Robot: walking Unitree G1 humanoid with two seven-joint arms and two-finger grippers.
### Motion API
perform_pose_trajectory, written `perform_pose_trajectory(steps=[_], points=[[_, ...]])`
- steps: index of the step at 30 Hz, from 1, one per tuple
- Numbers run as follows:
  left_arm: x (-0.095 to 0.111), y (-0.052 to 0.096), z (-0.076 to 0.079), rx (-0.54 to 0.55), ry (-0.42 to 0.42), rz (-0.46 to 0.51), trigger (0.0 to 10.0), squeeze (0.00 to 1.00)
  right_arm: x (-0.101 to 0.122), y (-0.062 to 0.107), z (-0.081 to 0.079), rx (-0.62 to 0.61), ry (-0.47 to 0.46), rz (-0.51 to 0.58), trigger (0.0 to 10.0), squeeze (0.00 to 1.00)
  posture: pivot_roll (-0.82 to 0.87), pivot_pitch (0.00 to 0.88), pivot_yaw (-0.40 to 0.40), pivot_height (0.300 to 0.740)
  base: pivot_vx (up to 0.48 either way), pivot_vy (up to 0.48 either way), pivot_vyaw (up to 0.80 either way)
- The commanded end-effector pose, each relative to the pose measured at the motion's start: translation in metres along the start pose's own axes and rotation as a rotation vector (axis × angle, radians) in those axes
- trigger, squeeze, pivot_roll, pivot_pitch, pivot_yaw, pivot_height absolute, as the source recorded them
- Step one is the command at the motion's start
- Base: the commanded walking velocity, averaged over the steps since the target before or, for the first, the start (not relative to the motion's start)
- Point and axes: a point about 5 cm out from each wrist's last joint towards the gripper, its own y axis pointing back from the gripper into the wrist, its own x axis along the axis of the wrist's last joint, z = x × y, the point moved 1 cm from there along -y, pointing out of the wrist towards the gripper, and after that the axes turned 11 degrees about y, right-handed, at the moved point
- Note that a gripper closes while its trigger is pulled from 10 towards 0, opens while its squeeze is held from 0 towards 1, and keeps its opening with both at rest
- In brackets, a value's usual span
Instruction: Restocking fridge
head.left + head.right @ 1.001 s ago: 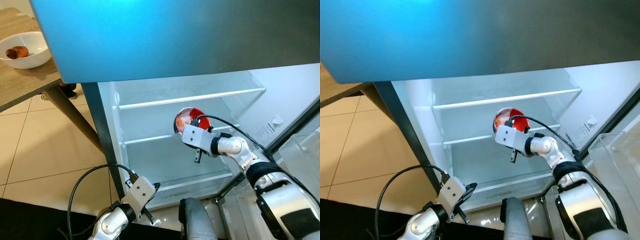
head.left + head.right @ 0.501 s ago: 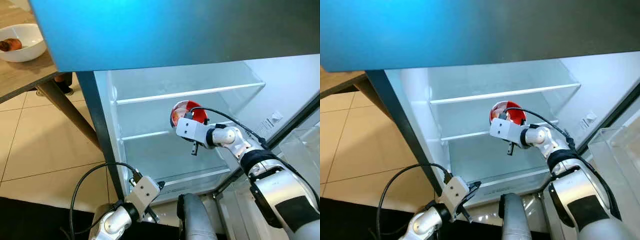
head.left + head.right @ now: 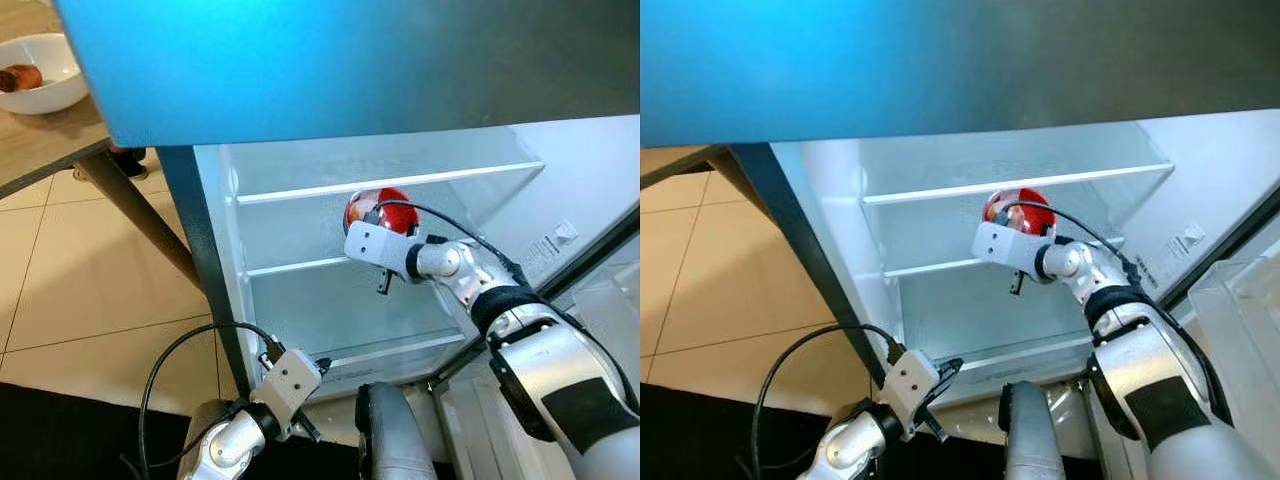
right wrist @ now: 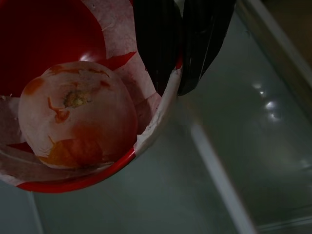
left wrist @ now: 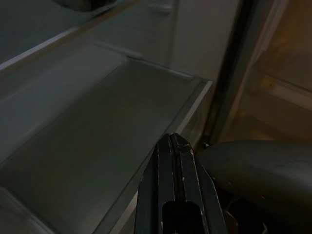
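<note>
My right gripper [image 3: 372, 218] is shut on the rim of a red bowl [image 3: 383, 209], holding it inside the open fridge [image 3: 300, 210] just above the middle glass shelf [image 3: 295, 266]. In the right wrist view the red bowl [image 4: 53, 44] is lined with white paper and holds a round pale orange fruit [image 4: 78, 114]; one black finger [image 4: 158, 39] is inside the rim and the other outside. My left gripper [image 3: 312, 397] hangs low at the fridge's bottom edge, its fingers [image 5: 178, 195] pressed together with nothing between them.
A glass upper shelf [image 3: 390, 182] and a lower shelf [image 3: 400, 350] span the fridge. The fridge door [image 3: 590, 250] stands open on the right. A wooden table [image 3: 40, 140] at the left carries a white bowl [image 3: 40, 85] with food. Tiled floor [image 3: 90, 300] lies to the left.
My right gripper has moved the red bowl slightly inside the fridge, at about the same height above the middle shelf. The camera view shifted slightly. The left arm stayed low.
</note>
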Motion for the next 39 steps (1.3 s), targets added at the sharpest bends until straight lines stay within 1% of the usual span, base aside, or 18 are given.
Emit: perform_pose_trajectory(steps=[1,6,9,20,25,26,27,28,29,30,32,33,34,35,36,37,38,39], points=[[0.001,0.000,0.002,0.011,0.013,0.009,10.0,0.00,0.003,0.000,0.008,-0.034,0.011,-0.007,10.0,0.00,-0.07,0.239,-0.103,0.593,0.000,0.000,0.00],[0.009,0.000,0.002,0.018,0.010,0.037,10.0,0.00,0.003,0.000,0.012,-0.060,0.031,-0.025,10.0,0.00,-0.06,0.242,-0.104,0.593,0.000,0.000,0.00],[0.013,-0.001,0.001,0.018,0.006,0.051,10.0,0.00,0.003,0.000,0.014,-0.076,0.026,-0.037,10.0,0.00,-0.06,0.242,-0.105,0.593,0.000,0.000,0.00],[0.019,-0.003,0.002,0.010,-0.004,0.062,10.0,0.00,0.006,-0.002,0.014,-0.057,0.044,-0.049,10.0,0.00,-0.06,0.243,-0.108,0.593,0.000,0.000,0.00],[0.020,-0.003,0.003,0.010,-0.004,0.061,10.0,0.00,0.009,-0.004,0.012,-0.043,0.038,-0.046,10.0,0.00,-0.06,0.243,-0.112,0.593,0.000,0.000,0.00],[0.020,-0.003,0.004,0.011,-0.003,0.061,10.0,0.00,0.010,-0.005,0.013,-0.044,0.035,-0.044,10.0,0.30,-0.06,0.243,-0.114,0.593,0.000,0.000,0.00],[0.020,-0.003,0.004,0.011,-0.003,0.061,10.0,0.00,0.010,-0.005,0.013,-0.044,0.035,-0.044,10.0,0.30,-0.06,0.243,-0.114,0.593,0.000,0.000,0.00],[0.020,-0.003,0.004,0.011,-0.003,0.061,10.0,0.00,0.011,-0.005,0.013,-0.044,0.034,-0.044,10.0,0.62,-0.06,0.243,-0.114,0.593,0.000,0.000,0.00],[0.020,-0.003,0.004,0.013,-0.003,0.061,10.0,0.00,0.011,-0.005,0.013,-0.045,0.032,-0.042,10.0,0.69,-0.05,0.243,-0.116,0.593,0.000,0.000,0.00],[0.020,-0.004,0.004,0.013,-0.003,0.061,10.0,0.00,0.012,-0.005,0.013,-0.047,0.033,-0.042,10.0,0.73,-0.05,0.242,-0.117,0.593,0.000,0.000,0.00],[0.020,-0.003,0.004,0.014,-0.003,0.060,10.0,0.00,0.012,-0.005,0.014,-0.054,0.037,-0.043,10.0,0.72,-0.05,0.241,-0.117,0.593,0.000,0.000,0.00],[0.020,-0.003,0.004,0.015,-0.003,0.059,10.0,0.00,0.013,-0.005,0.015,-0.059,0.040,-0.045,10.0,0.69,-0.05,0.241,-0.117,0.593,0.000,0.000,0.00],[0.020,-0.003,0.004,0.015,-0.003,0.059,10.0,0.00,0.013,-0.005,0.015,-0.059,0.040,-0.045,10.0,0.69,-0.05,0.241,-0.117,0.593,0.000,0.000,0.00],[0.020,-0.003,0.004,0.015,-0.003,0.057,10.0,0.00,0.012,-0.006,0.015,-0.061,0.048,-0.048,10.0,0.65,-0.05,0.241,-0.116,0.593,0.000,0.000,0.00],[0.020,-0.003,0.004,0.015,-0.004,0.056,10.0,0.00,0.012,-0.005,0.015,-0.064,0.054,-0.050,10.0,0.44,-0.05,0.241,-0.116,0.593,0.000,0.000,0.00],[0.020,-0.003,0.004,0.015,-0.004,0.055,10.0,0.00,0.012,-0.005,0.016,-0.067,0.055,-0.052,10.0,0.15,-0.05,0.240,-0.114,0.593,0.000,0.000,0.00],[0.020,-0.003,0.004,0.015,-0.004,0.055,10.0,0.00,0.012,-0.005,0.016,-0.067,0.055,-0.052,10.0,0.15,-0.05,0.240,-0.114,0.593,0.000,0.000,0.00],[0.020,-0.003,0.004,0.015,-0.004,0.054,10.0,0.00,0.012,-0.005,0.016,-0.070,0.055,-0.052,10.0,0.00,-0.05,0.240,-0.114,0.593,0.000,0.000,0.00]])
